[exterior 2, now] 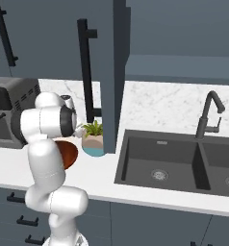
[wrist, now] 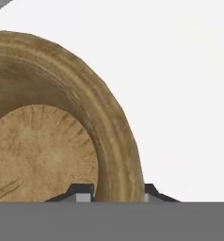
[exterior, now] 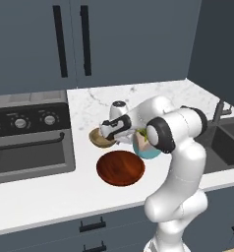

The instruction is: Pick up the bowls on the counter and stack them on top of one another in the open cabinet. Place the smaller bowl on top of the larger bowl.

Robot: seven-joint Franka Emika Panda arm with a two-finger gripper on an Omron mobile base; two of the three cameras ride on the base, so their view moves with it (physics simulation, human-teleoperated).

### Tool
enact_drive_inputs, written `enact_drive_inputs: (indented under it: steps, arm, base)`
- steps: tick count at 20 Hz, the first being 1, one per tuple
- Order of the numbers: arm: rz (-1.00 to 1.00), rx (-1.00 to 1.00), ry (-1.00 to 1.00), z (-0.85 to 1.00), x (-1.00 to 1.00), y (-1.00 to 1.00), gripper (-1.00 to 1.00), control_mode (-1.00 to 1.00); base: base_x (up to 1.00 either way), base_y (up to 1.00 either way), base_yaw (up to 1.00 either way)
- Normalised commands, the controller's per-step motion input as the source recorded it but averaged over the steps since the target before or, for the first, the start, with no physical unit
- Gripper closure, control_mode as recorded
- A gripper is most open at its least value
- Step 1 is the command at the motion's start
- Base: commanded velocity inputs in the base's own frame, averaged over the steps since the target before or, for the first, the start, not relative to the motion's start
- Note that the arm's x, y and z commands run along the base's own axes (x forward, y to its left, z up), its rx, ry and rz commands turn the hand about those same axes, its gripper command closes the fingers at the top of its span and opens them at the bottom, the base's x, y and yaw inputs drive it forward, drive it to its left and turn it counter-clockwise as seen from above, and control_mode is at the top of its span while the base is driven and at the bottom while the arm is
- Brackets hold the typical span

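While you look along the hand view, you see the two-finger gripper (wrist: 117, 194) drawn in on the wall of the small, deep, light tan wooden bowl (wrist: 52, 132): one dark fingertip (wrist: 83, 192) sits inside the bowl, the other just outside its rim, and the tan wall fills the gap between them. You can take the jaws as nearly together, pinching that rim and nothing else. The bowl's grained floor spreads up and to the left of the fingertips, and the white marble-patterned counter (wrist: 189, 94) lies past its outer edge.

From the left base view, you find the gripper (exterior: 105, 135) reaching down to the same tan bowl (exterior: 100, 139), which sits on the counter (exterior: 45, 197) to the right of the dark oven (exterior: 30, 135). You cannot tell from here whether the bowl rests on the marble or is just clear of it. Just in front of it lies the wide, shallow, glossy reddish-brown wooden bowl (exterior: 120, 168), flat on the counter and apart from the gripper. A teal-and-pink plant pot (exterior: 143, 147) stands just behind the arm's elbow.

In the right base view you see the open dark blue-grey wall cabinet (exterior 2: 184, 67) with its flat shelf above the black sink (exterior 2: 159, 161), its door (exterior 2: 109, 72) swung out beside the plant pot.
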Motion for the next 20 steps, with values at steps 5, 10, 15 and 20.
enact_drive_inputs:
  steps: [5, 10, 15, 20]
  arm:
    - [0.0, 0.03, -0.06, 0.78, -0.67, 0.0, 1.0, -1.0]
    - [-0.04, 0.17, 0.02, 0.53, -1.0, 0.0, 1.0, -1.0]
    - [-0.05, 0.1, 0.2, -0.11, -0.97, -0.11, 1.0, -1.0]
    - [-0.01, 0.0, 0.2, -0.42, -0.62, -0.18, 1.0, -1.0]
  base:
    - [0.0, 0.0, 0.0]
    - [0.0, 0.0, 0.0]
    - [0.0, 0.0, 0.0]
    - [0.0, 0.0, 0.0]
